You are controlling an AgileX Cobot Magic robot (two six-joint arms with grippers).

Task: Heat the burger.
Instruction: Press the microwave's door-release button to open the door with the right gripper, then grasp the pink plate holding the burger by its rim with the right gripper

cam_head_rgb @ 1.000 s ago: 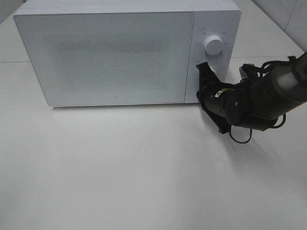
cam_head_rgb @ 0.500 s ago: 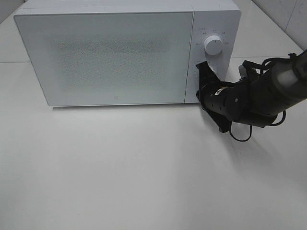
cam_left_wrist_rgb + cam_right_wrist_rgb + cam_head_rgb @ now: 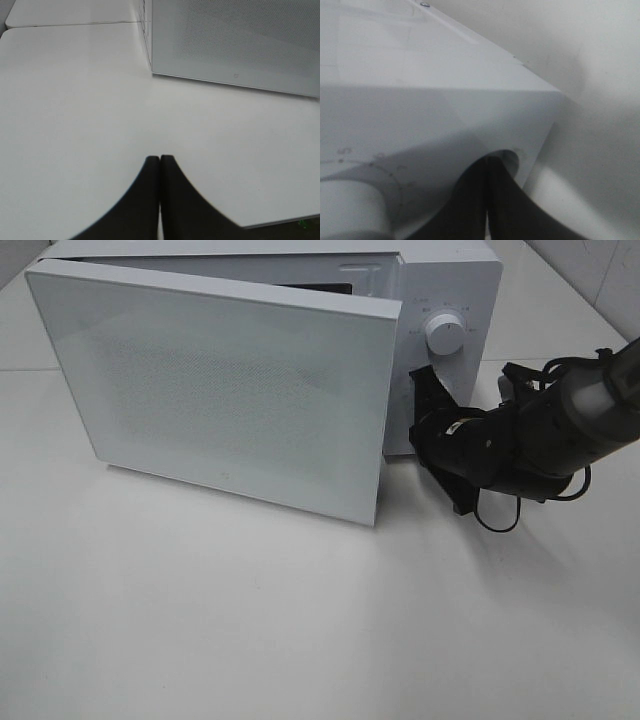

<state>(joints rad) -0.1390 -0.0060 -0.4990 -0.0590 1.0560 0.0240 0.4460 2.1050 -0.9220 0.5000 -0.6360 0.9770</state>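
Left gripper: both fingers pressed together with no gap, gripping nothing, held over the bare table near the left end of the microwave (this gripper does not appear in the high view).

Door: partly open, hinged at the left. Its right edge stands out from the body toward the near side, leaving a dark slit along the top. The frosted panel hides the cavity.

Burger: not visible in any view; its place cannot be told.

Dial: white, round, on the control panel at the right end of the microwave.

Right gripper: fingers closed against each other, nothing between them. The tips sit at the lower part of the panel below the dial, pressing a round button into its recess. The arm reaches in from the right.
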